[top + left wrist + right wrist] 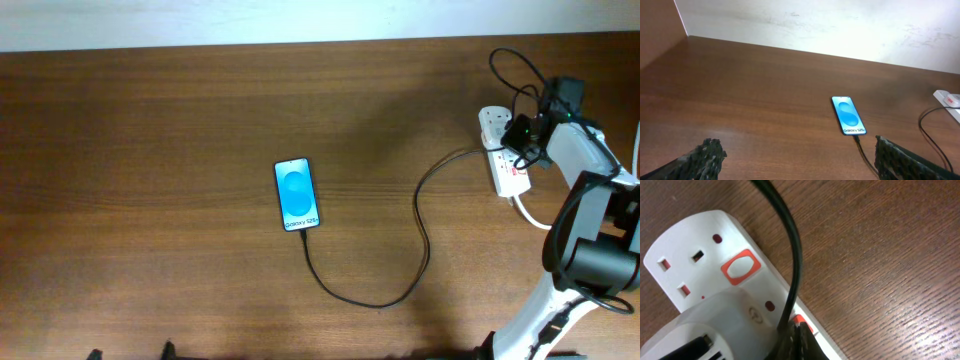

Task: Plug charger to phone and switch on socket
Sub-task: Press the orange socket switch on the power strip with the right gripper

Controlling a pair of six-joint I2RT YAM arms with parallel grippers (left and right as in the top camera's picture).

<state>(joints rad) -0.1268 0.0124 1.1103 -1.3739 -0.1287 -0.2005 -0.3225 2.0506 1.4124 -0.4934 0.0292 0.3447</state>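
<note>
The phone (297, 195) lies flat mid-table, blue screen up, and also shows in the left wrist view (848, 115). The black charger cable (420, 235) runs from the phone's near end in a loop to the white adapter (715, 330) seated in the socket (503, 150). The socket (695, 245) is a white power strip with red switches (741, 267). My right gripper (797, 337) is shut, its fingertips pressed against the second red switch (801, 319) beside the adapter. My left gripper (797, 160) is open and empty, high above the table, well away from the phone.
The thick white cord (530, 215) leaves the strip toward the right arm's base. A pale wall (840, 25) runs along the far table edge. Black cables (520, 70) loop above the right wrist.
</note>
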